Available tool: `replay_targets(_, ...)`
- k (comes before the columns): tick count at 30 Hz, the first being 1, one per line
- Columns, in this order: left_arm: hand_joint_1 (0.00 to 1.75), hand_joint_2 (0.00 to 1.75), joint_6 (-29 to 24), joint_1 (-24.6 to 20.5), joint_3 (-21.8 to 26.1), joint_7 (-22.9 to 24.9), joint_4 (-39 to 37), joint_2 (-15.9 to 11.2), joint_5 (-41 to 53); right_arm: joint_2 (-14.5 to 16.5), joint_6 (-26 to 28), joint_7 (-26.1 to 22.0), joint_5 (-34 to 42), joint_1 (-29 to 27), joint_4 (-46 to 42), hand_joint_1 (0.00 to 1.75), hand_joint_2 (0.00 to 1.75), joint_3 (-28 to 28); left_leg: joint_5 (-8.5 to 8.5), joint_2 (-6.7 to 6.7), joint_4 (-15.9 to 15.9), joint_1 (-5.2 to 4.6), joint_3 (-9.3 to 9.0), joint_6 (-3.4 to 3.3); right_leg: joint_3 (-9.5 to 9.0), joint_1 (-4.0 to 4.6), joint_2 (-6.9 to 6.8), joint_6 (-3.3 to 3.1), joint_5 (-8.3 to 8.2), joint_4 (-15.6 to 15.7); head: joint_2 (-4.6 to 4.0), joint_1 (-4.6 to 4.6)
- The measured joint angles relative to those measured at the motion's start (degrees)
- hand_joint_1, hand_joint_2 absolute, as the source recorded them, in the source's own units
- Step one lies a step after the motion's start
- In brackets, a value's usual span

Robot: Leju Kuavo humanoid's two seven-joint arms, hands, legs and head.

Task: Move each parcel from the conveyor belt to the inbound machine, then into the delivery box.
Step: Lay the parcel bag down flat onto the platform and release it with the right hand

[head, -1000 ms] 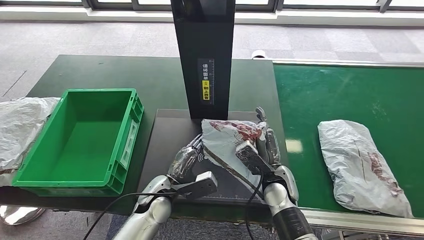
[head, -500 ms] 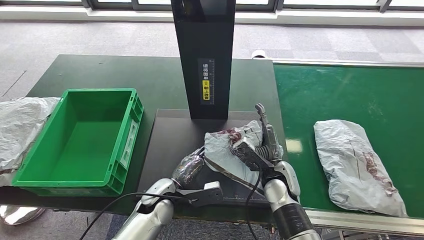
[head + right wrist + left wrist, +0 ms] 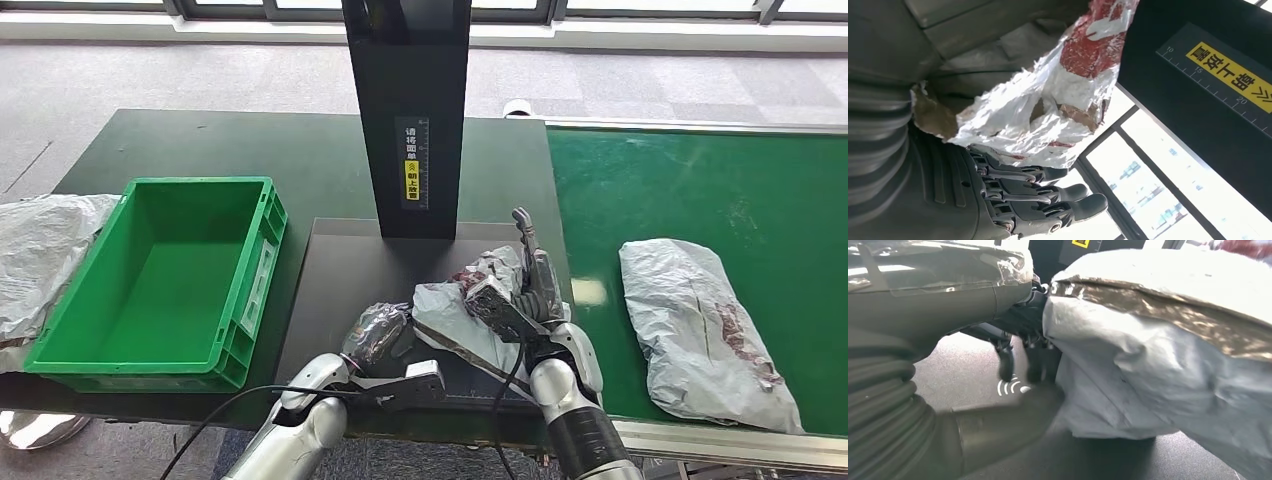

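Head view: a green plastic crate (image 3: 165, 275) is sitting empty at left, the left hand (image 3: 378, 332) is touching, grip unclear, a crumpled grey plastic parcel (image 3: 470, 315) over the black machine plate (image 3: 335, 280), the right hand (image 3: 530, 285) is open against it, and another grey parcel (image 3: 705, 330) is lying on the green conveyor belt (image 3: 700, 190).

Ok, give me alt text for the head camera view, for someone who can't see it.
Both robot hands, left hand and right hand, touch a crumpled grey parcel over the black inbound machine platform, in front of its dark upright column. An empty green delivery box sits to the left; another grey parcel lies on the green conveyor belt to the right.
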State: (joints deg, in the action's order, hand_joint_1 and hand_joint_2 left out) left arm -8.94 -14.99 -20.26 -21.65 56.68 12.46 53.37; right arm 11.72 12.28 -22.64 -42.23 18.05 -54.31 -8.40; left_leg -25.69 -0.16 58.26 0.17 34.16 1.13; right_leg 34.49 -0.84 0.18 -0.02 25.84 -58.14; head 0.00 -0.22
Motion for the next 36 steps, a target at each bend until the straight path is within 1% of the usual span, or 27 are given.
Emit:
replay_targets(24, 1.75, 1.75, -0.5, 0.0, 0.0, -0.2, 0.3, 0.0, -0.1, 0.0, 0.0, -0.1, -0.3, 0.0, 0.0, 0.00, 1.75, 0.3, 0.00, 0.00, 0.0, 0.00, 0.00, 0.00, 0.00, 0.00, 0.00, 0.00, 0.00, 0.0, 0.00, 0.00)
replay_targets(26, 1.75, 1.75, -1.3, 0.1, 0.1, -0.6, 0.6, 0.1, 0.2, 0.0, 0.0, -0.1, -0.3, 0.0, 0.0, 0.00, 1.75, 0.3, 0.00, 0.00, 0.0, 0.00, 0.00, 0.00, -0.01, 0.00, 0.00, 0.00, 0.00, 0.0, 0.00, 0.00)
replay_targets(27, 1.75, 1.75, -3.2, 0.6, 0.8, -1.3, 1.4, 0.5, 0.9, 0.0, 0.1, -0.1, -0.3, 0.0, 0.0, 0.00, 1.75, 0.3, 0.00, 0.00, 0.0, 0.00, 0.01, 0.00, 0.00, 0.00, 0.00, 0.00, 0.00, 0.0, 0.00, 0.00)
replay_targets(28, 1.75, 1.75, -7.0, 1.3, 2.1, -2.4, 2.8, 1.1, 1.9, 0.0, 0.2, -0.1, -0.3, 0.0, 0.0, 0.00, 1.75, 0.3, 0.00, 0.01, 0.0, 0.00, 0.02, 0.00, 0.01, 0.00, 0.01, 0.00, 0.00, 0.0, 0.00, 0.00)
replay_targets(30, 1.75, 1.75, -18.7, 2.9, 6.7, -3.8, 7.9, 3.0, 4.3, -0.1, 0.4, -0.2, -0.2, -0.1, 0.1, 0.00, 1.75, 0.4, 0.00, 0.05, 0.0, 0.01, 0.04, 0.01, 0.04, 0.01, 0.04, 0.00, -0.01, 0.0, -0.01, 0.02)
replay_targets(31, 1.75, 1.75, -24.6, 3.5, 9.4, -3.7, 11.3, 3.7, 5.5, -0.1, 0.5, -0.4, -0.1, -0.1, 0.1, 0.00, 1.75, 0.5, -0.01, 0.08, 0.0, 0.01, 0.04, 0.02, 0.06, 0.02, 0.06, 0.00, -0.01, 0.0, -0.01, 0.01)
replay_targets(32, 1.75, 1.75, -28.7, 4.0, 12.0, -3.2, 14.9, 4.2, 6.6, -0.1, 0.6, -0.6, 0.0, -0.1, 0.3, 0.00, 1.75, 0.5, -0.02, 0.10, 0.0, 0.01, 0.04, 0.02, 0.06, 0.02, 0.08, 0.00, 0.00, 0.0, -0.01, 0.00)
replay_targets(33, 1.75, 1.75, -31.0, 4.4, 14.4, -2.7, 18.6, 4.3, 7.7, -0.1, 0.8, -0.9, 0.1, 0.0, 0.5, 0.00, 1.75, 0.5, -0.02, 0.11, 0.0, 0.01, 0.03, 0.04, 0.06, 0.04, 0.09, -0.01, 0.00, 0.0, -0.01, -0.02)
replay_targets(34, 1.75, 1.75, -31.9, 4.8, 16.7, -2.4, 22.4, 4.4, 8.9, -0.1, 1.0, -1.2, 0.2, 0.1, 0.8, 0.00, 1.75, 0.5, -0.02, 0.10, 0.0, 0.02, 0.04, 0.05, 0.06, 0.08, 0.08, -0.02, 0.00, 0.0, -0.01, -0.03)
replay_targets(36, 1.75, 1.75, -31.8, 5.4, 20.4, -2.2, 28.9, 4.5, 10.9, 0.0, 1.2, -1.6, 0.5, 0.4, 1.4, 0.00, 1.75, 0.5, -0.01, 0.07, 0.0, 0.05, 0.05, 0.06, 0.06, 0.15, 0.04, -0.03, 0.01, 0.0, 0.00, -0.02)
